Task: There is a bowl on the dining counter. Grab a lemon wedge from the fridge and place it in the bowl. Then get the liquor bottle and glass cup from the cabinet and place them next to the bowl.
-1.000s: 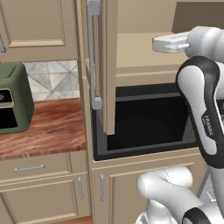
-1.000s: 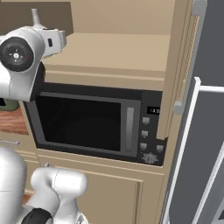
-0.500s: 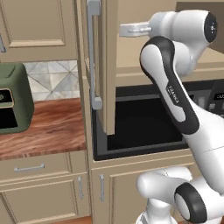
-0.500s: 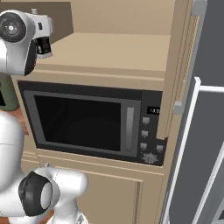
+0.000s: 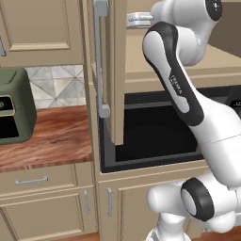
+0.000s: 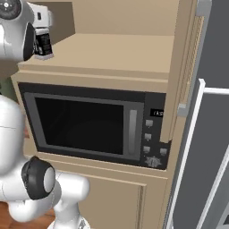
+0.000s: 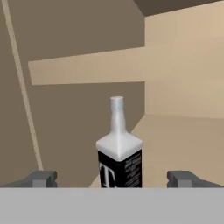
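bottle stage in hand, nothing retrieved yet — the liquor bottle [image 7: 119, 151] stands upright on the cabinet [image 6: 112, 53] shelf, ahead of the gripper [image 7: 113, 178] tips, whose jaws stand wide apart and empty. bottle: square shoulders, pale cap, glossy black label. shelf: plain matte beige. carry to counter remains.

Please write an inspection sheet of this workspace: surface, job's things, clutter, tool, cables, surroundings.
Surface: plain beige cabinet shelf, above the microwave.
Job's things: liquor bottle upright on the shelf, black label with white "T"; cabinet door open.
Clutter: nothing seen.
Tool: tool open, finger tips still short of the bottle, not touching it.
Cables: nothing seen.
Surroundings: green appliance on the reddish wood counter; grey fridge at right.
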Motion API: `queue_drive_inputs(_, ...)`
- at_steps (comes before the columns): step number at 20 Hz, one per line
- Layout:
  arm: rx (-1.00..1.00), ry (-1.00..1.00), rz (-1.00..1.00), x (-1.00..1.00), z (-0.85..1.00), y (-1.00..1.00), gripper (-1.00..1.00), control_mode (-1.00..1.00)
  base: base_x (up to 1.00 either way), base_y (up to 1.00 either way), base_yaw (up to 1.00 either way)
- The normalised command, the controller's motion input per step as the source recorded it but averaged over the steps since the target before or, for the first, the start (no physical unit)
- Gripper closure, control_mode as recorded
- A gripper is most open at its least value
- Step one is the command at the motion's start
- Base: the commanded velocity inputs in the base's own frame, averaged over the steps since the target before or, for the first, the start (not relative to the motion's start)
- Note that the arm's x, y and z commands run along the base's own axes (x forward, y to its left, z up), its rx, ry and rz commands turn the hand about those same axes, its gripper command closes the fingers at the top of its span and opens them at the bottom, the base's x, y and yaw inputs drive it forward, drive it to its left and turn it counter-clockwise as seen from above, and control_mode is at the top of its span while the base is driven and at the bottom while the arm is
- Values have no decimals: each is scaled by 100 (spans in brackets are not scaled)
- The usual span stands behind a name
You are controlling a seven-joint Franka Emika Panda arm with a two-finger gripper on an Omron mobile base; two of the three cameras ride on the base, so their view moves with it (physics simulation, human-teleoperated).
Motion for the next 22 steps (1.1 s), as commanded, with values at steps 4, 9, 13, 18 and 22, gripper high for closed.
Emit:
queue_drive_inputs(4,0,2,0,54,-17,0,-100,-100,0,0,0)
queue_drive_inputs(9,0,3,2,69,-6,5,-100,-100,0,0,0)
queue_drive_inputs(13,0,0,4,65,-11,14,-100,-100,0,0,0)
queue_drive_inputs(18,-1,0,13,30,-5,33,-100,-100,0,0,0)
queue_drive_inputs(22,0,0,14,27,-7,25,-100,-100,0,0,0)
